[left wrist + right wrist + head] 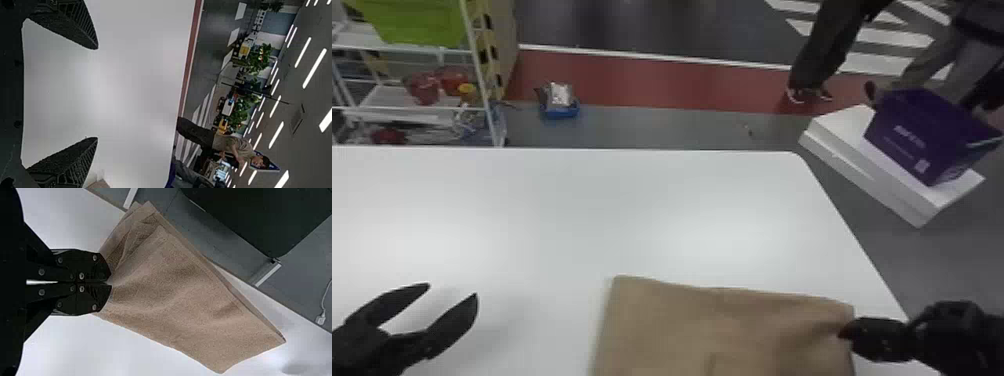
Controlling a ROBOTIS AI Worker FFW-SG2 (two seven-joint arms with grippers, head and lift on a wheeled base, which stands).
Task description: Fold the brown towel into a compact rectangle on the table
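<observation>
Two grippers, black, flat-fingered, over one white table (542, 210) that spans the lower and middle part of the head view

One brown towel (722, 325), terry cloth: lying on the table, lower part of the head view, right of centre, and running out at the bottom edge. Folded, with layered edges and corners in the right wrist view; shallow creases across the upper face, gathered toward the right gripper

One right gripper (841, 334): lower right of the head view, at the towel's right-hand edge. Fingers closed together, cloth pinched at the tips

One left gripper (453, 290): lower left of the head view, well apart from the towel. Fingers spread wide, table surface between them

Background, upper left: one white wire shelving rack (479, 75), with one lime-green bin (417, 22) on an upper shelf and assorted red items (424, 89) below

Background, upper part, left of centre: one blue tray (560, 113) on the floor, holding one silver packet (561, 94)

Background, upper right: one purple open-topped container (917, 135), resting on one white slab-like block (882, 192) beyond the table's right edge

Also, left wrist view: green plants (258, 58) and several ceiling lights (314, 68). Right wrist view: one white plug (321, 319) on a cable, on the grey floor
</observation>
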